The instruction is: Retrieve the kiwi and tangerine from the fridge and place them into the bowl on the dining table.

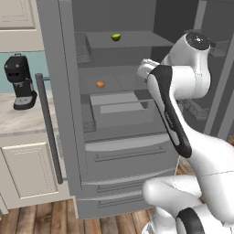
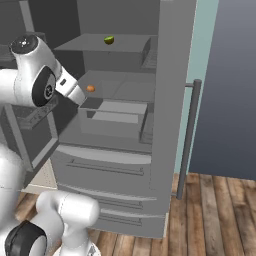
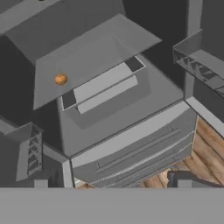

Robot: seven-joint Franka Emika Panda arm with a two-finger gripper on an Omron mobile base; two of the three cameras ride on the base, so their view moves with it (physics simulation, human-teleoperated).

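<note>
Both fridge (image 1: 68, 114) doors stand open; the shelf around the tangerine (image 1: 100, 84) is bare.

The tall grey French-door fridge (image 1: 68, 114) stands before me with both doors open. The small yellow-green oval kiwi (image 1: 116, 37) rests on its upper grey shelf. The small round orange tangerine (image 1: 100, 84) rests on the shelf below, left of centre.

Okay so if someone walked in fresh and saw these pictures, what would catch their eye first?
Probably the open fridge, doors swung wide, grey inside, with two bright fruits: the kiwi on the top shelf and the tangerine one shelf below, above the left part of the drawer. Next, the white arm reaching toward the shelves, its jaws open and holding nothing.
</note>
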